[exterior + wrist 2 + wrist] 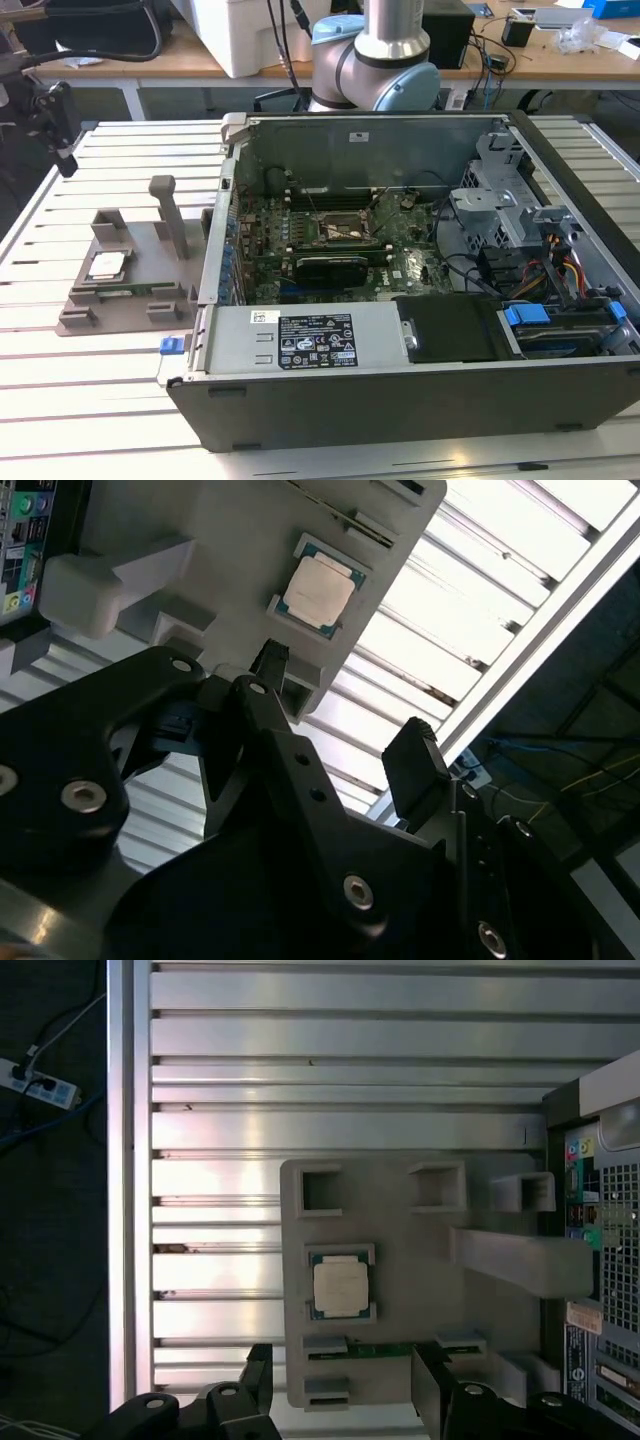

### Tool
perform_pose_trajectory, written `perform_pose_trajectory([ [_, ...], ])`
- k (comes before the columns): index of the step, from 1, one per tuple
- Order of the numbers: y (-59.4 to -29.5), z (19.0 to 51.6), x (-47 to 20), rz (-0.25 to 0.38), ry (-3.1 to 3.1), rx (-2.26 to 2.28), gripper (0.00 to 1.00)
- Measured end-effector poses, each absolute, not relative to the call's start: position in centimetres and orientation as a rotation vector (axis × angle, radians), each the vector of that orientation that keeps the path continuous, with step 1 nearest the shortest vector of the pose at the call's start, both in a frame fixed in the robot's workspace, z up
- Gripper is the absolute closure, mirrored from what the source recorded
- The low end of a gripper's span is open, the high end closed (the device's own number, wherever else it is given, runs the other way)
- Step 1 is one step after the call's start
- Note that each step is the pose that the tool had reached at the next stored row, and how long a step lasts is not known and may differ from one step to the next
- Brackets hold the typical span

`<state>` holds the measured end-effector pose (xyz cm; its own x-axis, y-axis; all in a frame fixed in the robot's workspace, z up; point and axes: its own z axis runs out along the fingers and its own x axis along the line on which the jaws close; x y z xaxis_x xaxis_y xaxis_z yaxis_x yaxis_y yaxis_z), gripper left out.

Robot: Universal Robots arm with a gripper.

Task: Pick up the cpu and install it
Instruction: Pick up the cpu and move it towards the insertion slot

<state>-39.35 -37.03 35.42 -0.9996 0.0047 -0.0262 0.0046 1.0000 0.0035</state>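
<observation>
Jaws spread wide, gripping nothing, hovering over the bench (300,1020). The cpu (340,1287) lies flat in its grey holder (420,1290), apart from the jaws yet lined up with their gap, outside the open computer case (400,400).

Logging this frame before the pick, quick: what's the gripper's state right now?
Gripper: open, holding nothing; the cpu lies in its grey holder.

Fingers (430,1388) (both dark) wide apart
</observation>
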Motion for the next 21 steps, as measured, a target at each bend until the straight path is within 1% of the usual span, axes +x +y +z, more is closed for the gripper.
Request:
perform_pose_trajectory([
  [21,-37.0,33.1,-39.3,0.005,3.115,0.007,0.34],
])
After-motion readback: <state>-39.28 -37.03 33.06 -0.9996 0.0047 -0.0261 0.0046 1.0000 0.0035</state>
